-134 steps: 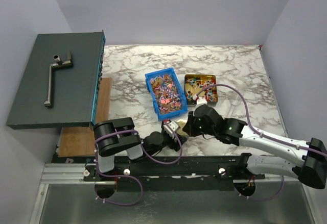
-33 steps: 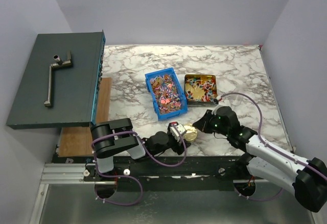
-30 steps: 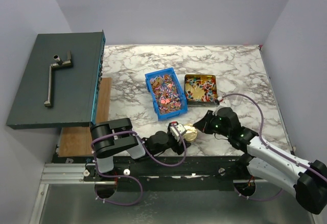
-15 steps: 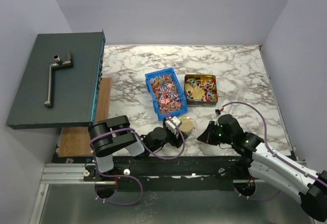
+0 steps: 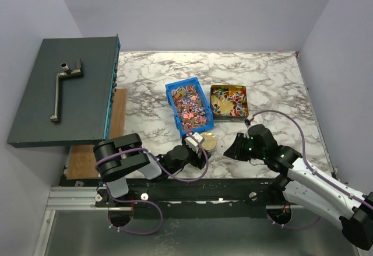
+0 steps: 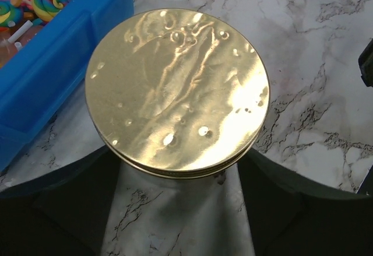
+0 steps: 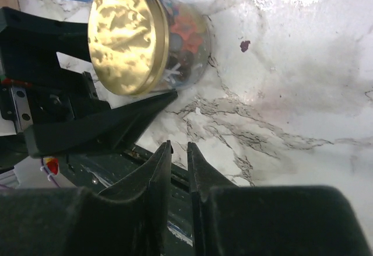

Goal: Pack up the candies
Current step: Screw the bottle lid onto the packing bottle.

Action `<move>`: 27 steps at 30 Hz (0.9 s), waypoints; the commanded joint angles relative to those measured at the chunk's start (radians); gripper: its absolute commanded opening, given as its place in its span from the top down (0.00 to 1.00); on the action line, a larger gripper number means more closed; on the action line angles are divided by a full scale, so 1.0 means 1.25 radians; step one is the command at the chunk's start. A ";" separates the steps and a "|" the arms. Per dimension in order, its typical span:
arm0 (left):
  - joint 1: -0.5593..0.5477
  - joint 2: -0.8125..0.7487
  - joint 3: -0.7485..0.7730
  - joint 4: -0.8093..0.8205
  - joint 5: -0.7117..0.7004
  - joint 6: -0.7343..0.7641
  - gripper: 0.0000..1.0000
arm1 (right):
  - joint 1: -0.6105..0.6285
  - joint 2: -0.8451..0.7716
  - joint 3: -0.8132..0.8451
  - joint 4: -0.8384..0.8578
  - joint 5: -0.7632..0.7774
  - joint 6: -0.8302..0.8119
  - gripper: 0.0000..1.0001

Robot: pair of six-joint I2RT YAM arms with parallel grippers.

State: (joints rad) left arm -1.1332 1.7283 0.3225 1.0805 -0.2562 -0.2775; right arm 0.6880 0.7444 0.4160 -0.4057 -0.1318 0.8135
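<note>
Candies fill a blue bin (image 5: 188, 107) and lie in a square gold tin (image 5: 229, 101). More candies show through a clear jar (image 7: 186, 34) capped with a round gold lid (image 5: 208, 142), (image 6: 178, 90), (image 7: 125, 34). My left gripper (image 5: 200, 146), (image 6: 175, 165) is shut on the jar, one finger on each side under the lid, next to the bin's near corner (image 6: 52, 63). My right gripper (image 5: 230, 148), (image 7: 179, 146) is shut and empty, low over the table just right of the jar and apart from it.
A dark grey box (image 5: 64, 93) with a metal crank handle (image 5: 61, 84) on top stands at the left. A wooden board (image 5: 93, 154) lies below it. A black rail (image 5: 192, 189) runs along the table's front edge.
My left gripper still holds the jar in about the same spot, close to the blue bin. My right gripper has let go of the jar area and drawn back to the right.
</note>
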 commanded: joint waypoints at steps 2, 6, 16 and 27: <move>0.002 -0.010 -0.035 -0.155 -0.009 -0.031 0.01 | 0.004 0.027 0.060 -0.003 0.042 -0.057 0.77; -0.004 -0.040 -0.044 -0.170 -0.008 -0.032 0.01 | 0.004 0.045 0.079 0.003 0.063 -0.071 0.76; -0.017 -0.153 -0.060 -0.281 0.045 -0.058 0.01 | 0.003 0.074 0.119 0.015 0.078 -0.102 0.73; -0.018 -0.380 -0.014 -0.554 0.114 -0.057 0.01 | 0.004 0.104 0.162 0.027 0.101 -0.136 0.57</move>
State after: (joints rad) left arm -1.1503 1.3579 0.2653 0.6281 -0.1680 -0.3447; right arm 0.6880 0.8665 0.5816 -0.3908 -0.0422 0.6773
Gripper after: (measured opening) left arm 0.986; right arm 0.412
